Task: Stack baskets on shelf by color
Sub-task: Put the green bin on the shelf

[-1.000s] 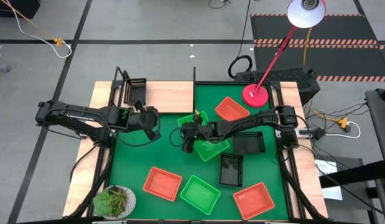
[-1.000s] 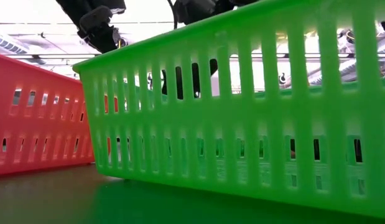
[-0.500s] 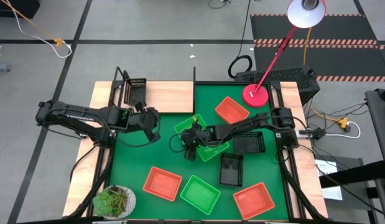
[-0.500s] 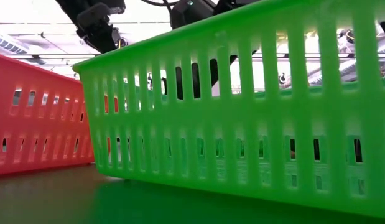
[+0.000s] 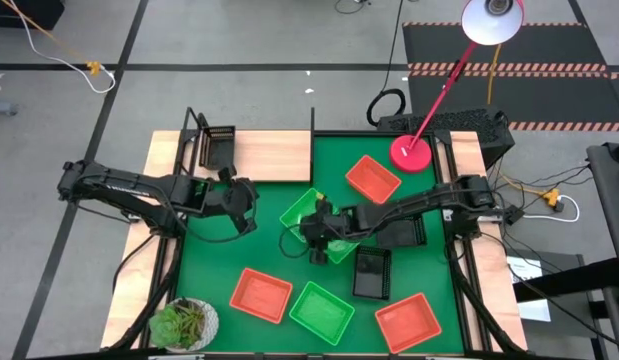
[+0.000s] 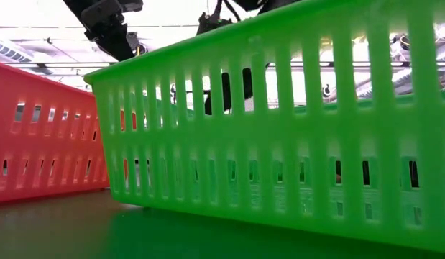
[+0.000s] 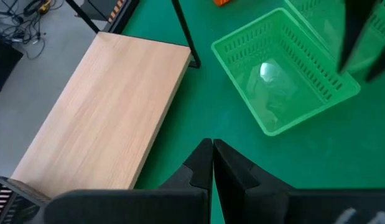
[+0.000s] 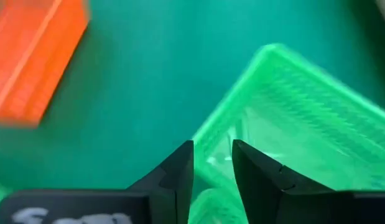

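Right pincer [image 5: 320, 240] low at the rim of a green plastic mesh basket [image 5: 337, 240] mid-worktop; left pincer [image 5: 247, 205] shut and empty.

In the right wrist view the fingers [image 8: 176, 171] stand a little apart over that basket's wall, and whether they grip it cannot be told. A second green mesh basket [image 5: 307, 208] lies just beside, away from the flat light-wood shelf [image 5: 269, 155], where one black mesh basket [image 5: 219, 140] sits at the far-left end. The left pincer hovers over the green mat [image 5: 214, 260] near the shelf's edge. Two red-orange baskets [image 5: 261, 294] and a third green one [image 5: 322, 311] lie along the near side, another red-orange basket [image 5: 373, 176] by the round red lamp base [image 5: 411, 152], and two black baskets [image 5: 372, 272] right of centre.
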